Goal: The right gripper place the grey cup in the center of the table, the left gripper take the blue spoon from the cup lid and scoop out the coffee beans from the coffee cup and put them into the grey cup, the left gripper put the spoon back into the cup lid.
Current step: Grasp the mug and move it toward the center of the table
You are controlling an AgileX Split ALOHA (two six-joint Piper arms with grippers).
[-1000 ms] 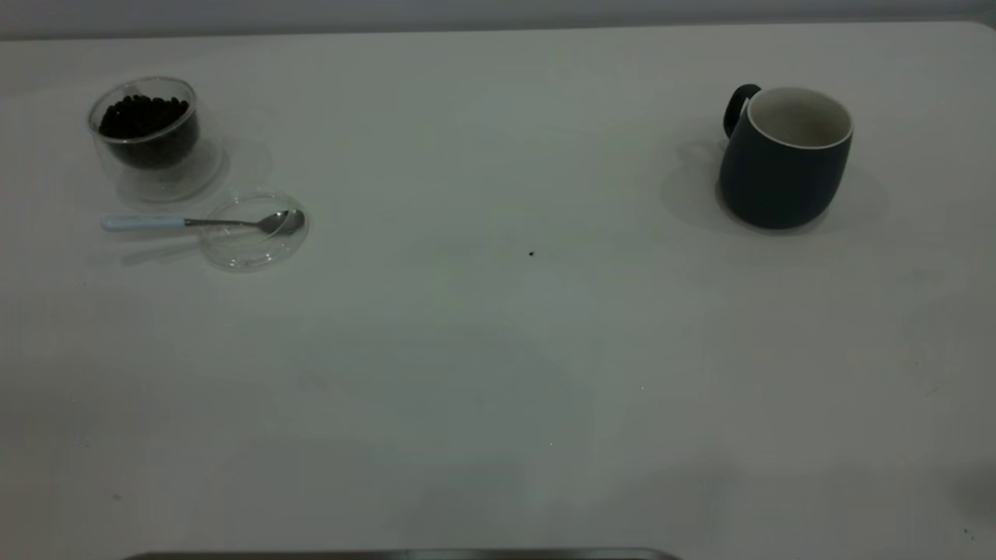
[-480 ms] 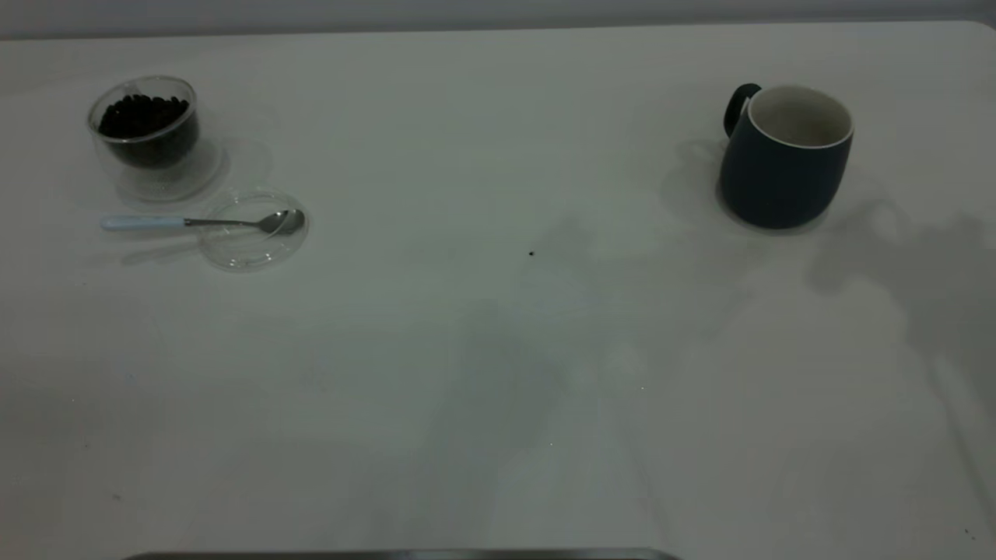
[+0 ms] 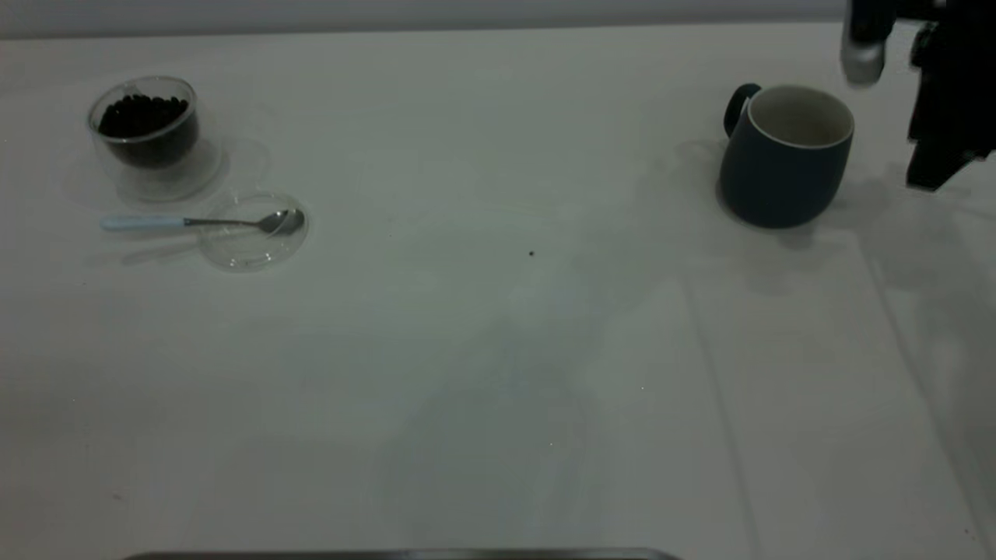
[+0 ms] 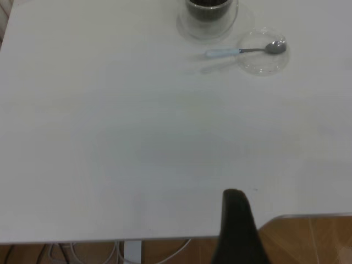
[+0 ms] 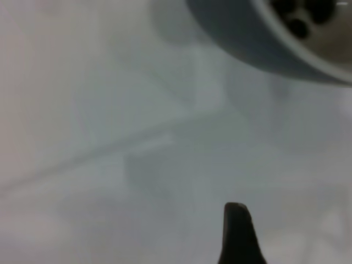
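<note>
The right tool (image 3: 938,167), black and blocky, hangs at the far right edge of the exterior view, just beside the rounded dark blue-grey ceramic mug, the grey cup (image 3: 784,159), and apart from it. Only one dark fingertip (image 5: 237,234) shows in the right wrist view, so whether this tool is released or clenched cannot be told. A silvery cylinder (image 3: 862,43) on the arm sits above and behind the cup's white rim. The cup stands upright on the plain white table (image 3: 498,350), its dark loop handle turned away from the tool, its white inside bare in the exterior view.

Well away from that tool, across the whole width of the table, lie the other things. The small teaspoon with a shiny metal bowl and pale blue handle, the blue spoon (image 3: 194,222), rests with its bowl inside the shallow clear round cup lid (image 3: 233,253) and its handle sticking out over the lid's rim, pointing away from the right tool. Just behind the lid stands the small clear double-walled glass coffee cup (image 3: 152,175), holding dark, nearly black coffee beans (image 3: 140,117). A tiny dark speck (image 3: 531,253) marks the table between the two groups.

The left tool (image 4: 236,225) shows as one black wedge-shaped finger over the table's near edge, far from the spoon, lid and glass cup; its state cannot be told.
</note>
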